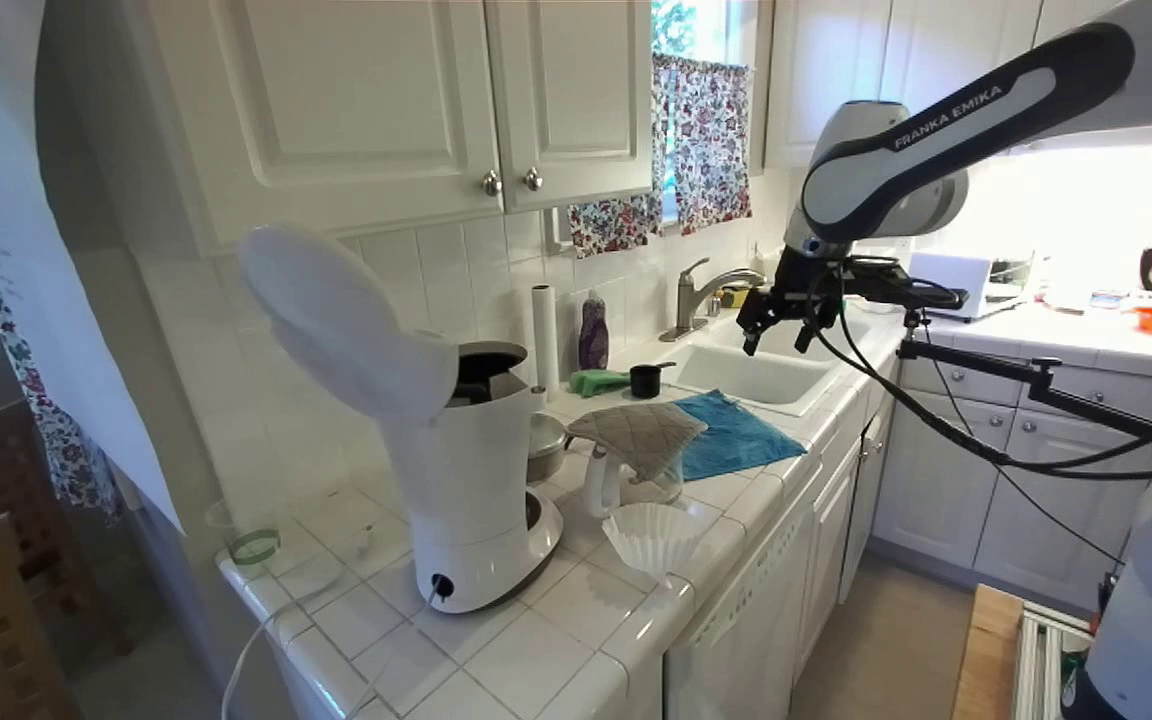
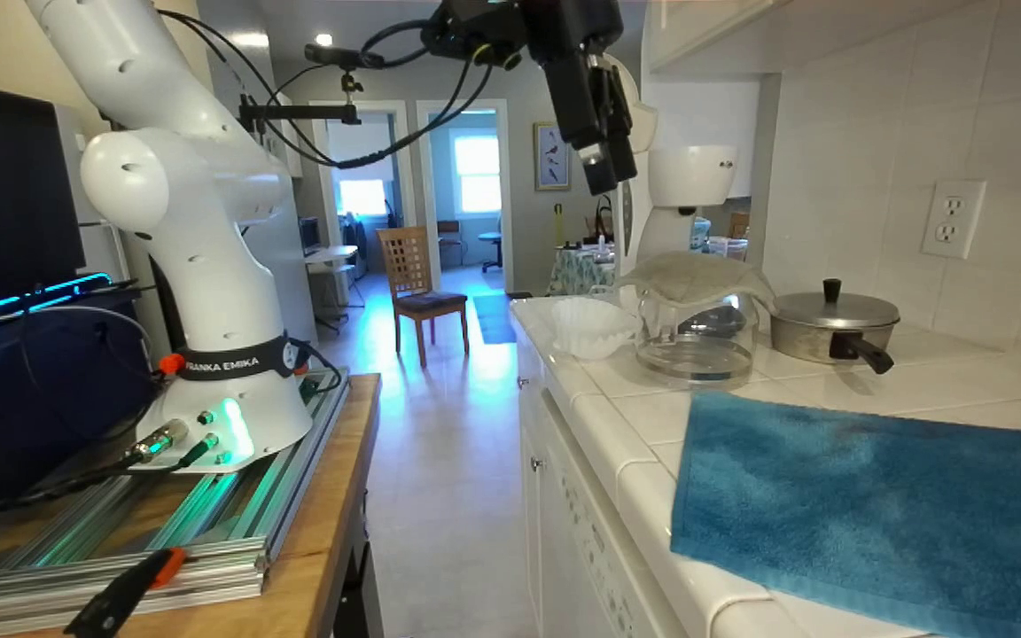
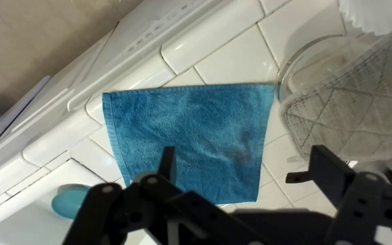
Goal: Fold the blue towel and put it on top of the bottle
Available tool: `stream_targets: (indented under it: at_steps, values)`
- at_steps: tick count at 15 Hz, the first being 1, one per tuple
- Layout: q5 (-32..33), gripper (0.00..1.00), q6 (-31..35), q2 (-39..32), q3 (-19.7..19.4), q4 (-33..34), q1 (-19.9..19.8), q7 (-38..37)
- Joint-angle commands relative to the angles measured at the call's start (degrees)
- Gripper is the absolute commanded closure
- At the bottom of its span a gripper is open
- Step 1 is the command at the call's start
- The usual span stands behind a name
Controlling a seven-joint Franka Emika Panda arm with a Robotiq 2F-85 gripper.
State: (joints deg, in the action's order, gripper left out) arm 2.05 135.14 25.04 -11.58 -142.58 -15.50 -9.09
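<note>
The blue towel (image 3: 189,126) lies spread flat and unfolded on the white tiled counter, with slight wrinkles. In both exterior views the towel (image 1: 736,445) (image 2: 865,505) shows beside the glass carafe. A purple bottle (image 1: 593,335) stands upright by the backsplash, left of the sink in an exterior view. My gripper (image 3: 243,149) is open, its fingers wide apart with nothing between them. It hangs well above the counter, apart from the towel; in the exterior views the gripper (image 1: 777,345) (image 2: 614,184) points downward.
A grey quilted pot holder (image 1: 641,435) covers the glass carafe (image 2: 697,350), beside a white paper filter (image 1: 656,540). A tall white coffee maker (image 1: 476,500) stands nearby. A lidded pot (image 2: 830,323), black cup (image 1: 645,381) and green brush (image 1: 598,382) are further back. The sink (image 1: 756,370) adjoins.
</note>
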Motion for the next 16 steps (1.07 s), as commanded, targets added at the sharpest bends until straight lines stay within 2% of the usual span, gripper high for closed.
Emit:
stream_targets:
  at_steps: [1, 7, 8, 10, 16]
  values:
    - [-1.7, 0.00, 5.7, -3.7, -2.2, 0.4, 0.5, 4.4]
    - [-6.2, 0.00, 8.5, -6.1, -8.4, -1.5, 0.9, 15.4]
    - [-3.1, 0.00, 6.5, -5.8, -5.9, -0.4, -0.3, 11.4]
    - [-4.3, 0.00, 7.0, -6.2, -7.3, -0.8, -0.4, 13.7]
    - [-4.4, 0.00, 7.1, -6.2, -7.5, -1.0, -0.1, 14.0]
